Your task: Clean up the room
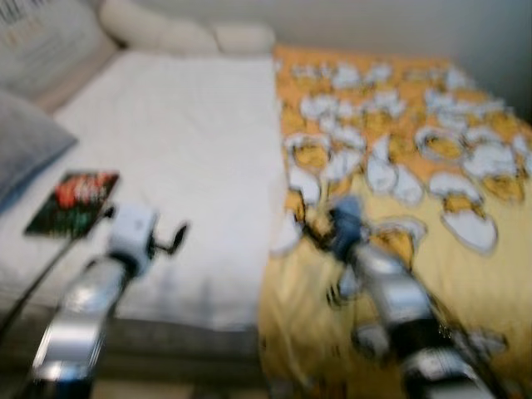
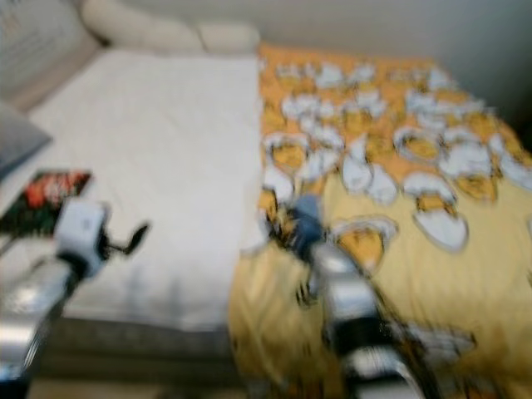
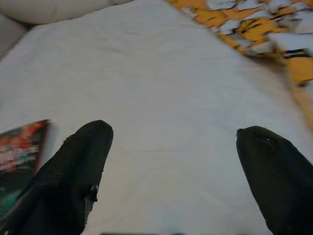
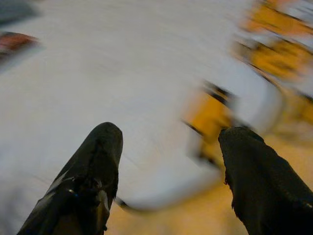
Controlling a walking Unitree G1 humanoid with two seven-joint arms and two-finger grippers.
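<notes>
Head eyes look down the bed (image 1: 183,150); wrist views sit near its sheet (image 3: 161,98)

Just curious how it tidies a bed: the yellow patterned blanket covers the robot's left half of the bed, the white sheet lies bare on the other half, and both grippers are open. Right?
Not quite. The yellow patterned blanket covers the robot's right half, as the left eye view shows; the white sheet lies bare on its left. Both the left gripper and right gripper are open.

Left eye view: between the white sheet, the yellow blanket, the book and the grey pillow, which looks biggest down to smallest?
1. Yellow blanket.
2. White sheet.
3. Grey pillow, cut off by the edge.
4. Book, clearly smallest.
</notes>
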